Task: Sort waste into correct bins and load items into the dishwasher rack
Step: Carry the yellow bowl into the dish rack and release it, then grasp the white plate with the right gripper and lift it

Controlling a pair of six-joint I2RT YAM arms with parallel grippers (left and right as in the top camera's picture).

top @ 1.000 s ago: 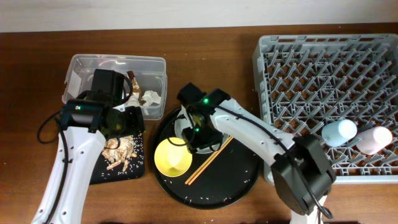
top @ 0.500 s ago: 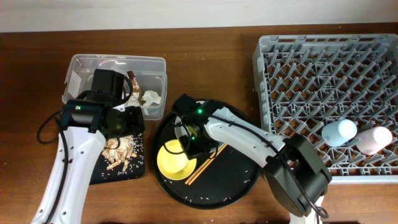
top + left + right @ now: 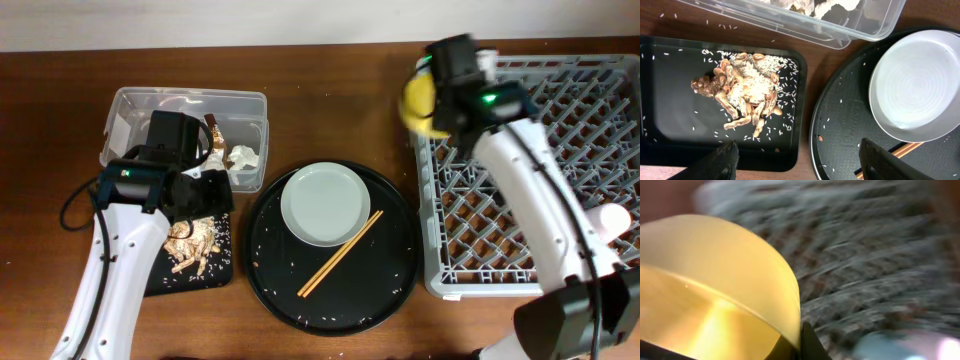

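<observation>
Overhead: right end effector (image 3: 432, 112) clamped on yellow bowl (image 3: 418, 100) at rack (image 3: 560, 100) edge; left end effector (image 3: 796, 161) apart over black tray (image 3: 670, 100).

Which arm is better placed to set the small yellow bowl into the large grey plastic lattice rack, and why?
Right. The right gripper grips the small yellow bowl at a corner of the large grey lattice rack; the left gripper hangs open over the flat black rectangular tray, far from it.

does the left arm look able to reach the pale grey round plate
Probably yes: the pale grey round plate lies bare near the open left gripper, and the right gripper holds the small yellow bowl away at the grey plastic rack.
</observation>
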